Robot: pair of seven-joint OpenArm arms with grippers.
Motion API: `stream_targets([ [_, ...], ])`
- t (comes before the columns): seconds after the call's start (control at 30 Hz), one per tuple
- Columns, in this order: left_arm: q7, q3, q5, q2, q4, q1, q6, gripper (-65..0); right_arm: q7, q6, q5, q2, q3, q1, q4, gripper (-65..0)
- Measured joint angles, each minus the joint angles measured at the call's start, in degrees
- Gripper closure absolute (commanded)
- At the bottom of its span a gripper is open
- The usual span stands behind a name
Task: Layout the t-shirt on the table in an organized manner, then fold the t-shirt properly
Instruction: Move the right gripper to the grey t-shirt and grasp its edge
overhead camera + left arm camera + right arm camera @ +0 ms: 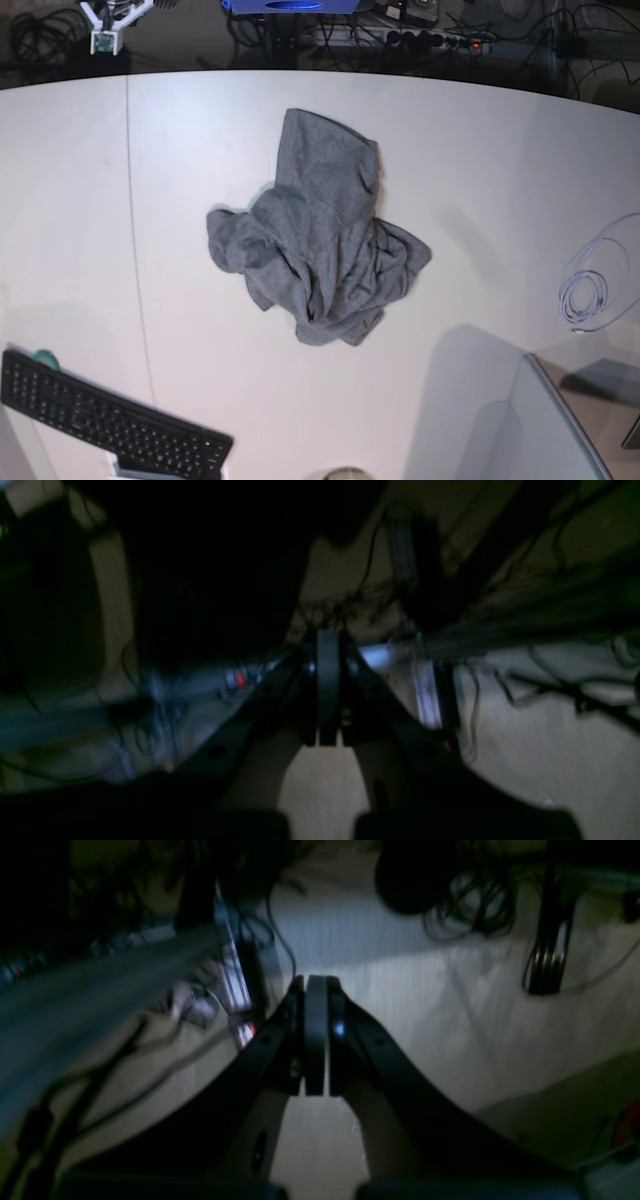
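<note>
Both grippers parked away from the work: in the left wrist view the left gripper [327, 680] has its jaws pressed together with nothing between them, pointing at dim floor and cables; the right gripper [316, 1032] reads the same in the right wrist view, fully closed and empty. Only the right gripper appears in the base view, at the top-left edge. The t-shirt [318, 245] lies crumpled near the centre of the frame on the table [480, 150], well apart from the black keyboard [110, 420] at lower left and the coiled pale cable [590, 290] at the right edge. Judged step: layout not yet begun. To do it well, open both grippers before descending, pick two separated points on the outer cloth rather than the bunched middle, lift only enough to let folds drop out, then draw apart so the fabric spreads flat; keep the spread inside the bare area between keyboard and cable. Appearance: heather-grey, soft, heaped in overlapping folds, a smoother panel running toward the upper centre, denser wrinkles at lower right. Collar, sleeves and hem cannot be told apart from here, so the grasp points need a closer look first.
</note>
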Motion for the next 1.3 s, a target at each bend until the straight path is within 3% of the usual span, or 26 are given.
stream_targets([
  [0.27, -12.39, -0.39, 0.04, -0.11, 3.23, 1.95, -0.02, 0.0, -0.72, -0.22, 0.04, -0.44, -4.52, 2.21, 5.03, -0.2],
  [0.6, -12.94, -0.42, -0.24, 0.2, 14.97, 1.77, 0.15, 0.0, -0.87, -0.15, 0.0, -0.35, -18.12, 7.3, 9.73, -0.8],
  [0.67, -13.11, 0.07, -3.43, 0.2, 15.91, 1.05, 0.2, 0.0, -0.83, -0.15, -0.02, -0.26, -20.76, 8.7, 9.7, -1.1],
  [0.77, -13.0, 0.13, -10.58, 0.17, 15.3, -1.95, 0.07, 0.0, -1.03, -0.15, 0.17, -0.26, -23.52, 10.56, 9.6, -10.1],
  [0.87, -9.66, -0.02, -16.68, -0.17, 14.56, -3.96, 0.57, 0.0, -1.44, -0.13, 0.04, -0.22, -25.4, 13.33, 9.62, -31.1],
  [0.97, -7.02, -0.31, -17.31, -0.13, 14.47, -3.98, 0.55, 0.0, -5.53, -0.13, 6.14, 0.17, -27.52, 16.44, 9.42, -48.9],
  [1.07, -6.88, -0.42, -17.31, -0.15, 14.47, -4.02, 0.55, 0.0, -6.08, -0.13, 12.72, 0.44, -27.08, 20.5, 4.92, -50.4],
  [1.2, -6.88, -0.42, -17.51, -0.15, 14.47, -4.2, 0.57, 0.0, -5.79, -0.35, 18.75, 3.63, -26.93, 24.65, -0.07, -48.0],
  [1.23, -6.86, -0.37, -17.51, -0.09, 14.47, -4.24, 0.55, -3.5, -5.9, -0.5, 19.89, 4.04, -26.91, 25.42, -1.55, -47.4],
  [1.3, -6.86, -0.37, -17.57, -0.13, 14.47, -4.24, 0.5, -20.9, -5.75, -0.52, 21.99, 3.98, -26.29, 26.73, -4.76, -47.4],
])
